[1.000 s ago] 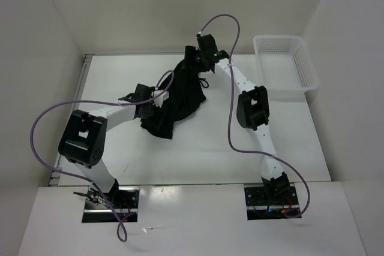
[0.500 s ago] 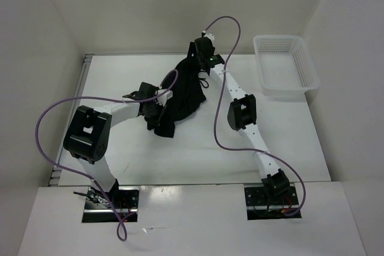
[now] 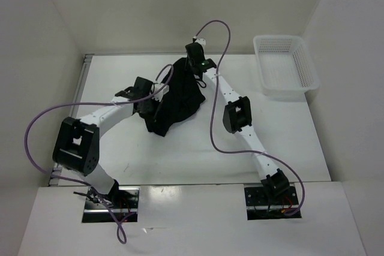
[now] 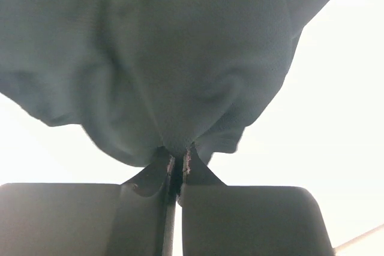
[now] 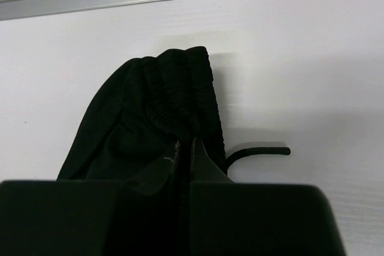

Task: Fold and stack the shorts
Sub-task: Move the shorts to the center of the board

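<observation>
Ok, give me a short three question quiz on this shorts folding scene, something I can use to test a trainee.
1. True or false: the white basket holds nothing.
2. The left fingers are: A open, B shut on the shorts, C shut on the basket rim.
3. Fill in: beside the right fingers, the shorts' ______ end lies on the table.
Key: 1 true; 2 B; 3 drawstring.

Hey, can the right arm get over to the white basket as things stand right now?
Probably yes: only bare table lies between the right pincer and the basket. But that pincer is shut on the shorts, so they would likely drag along.
</observation>
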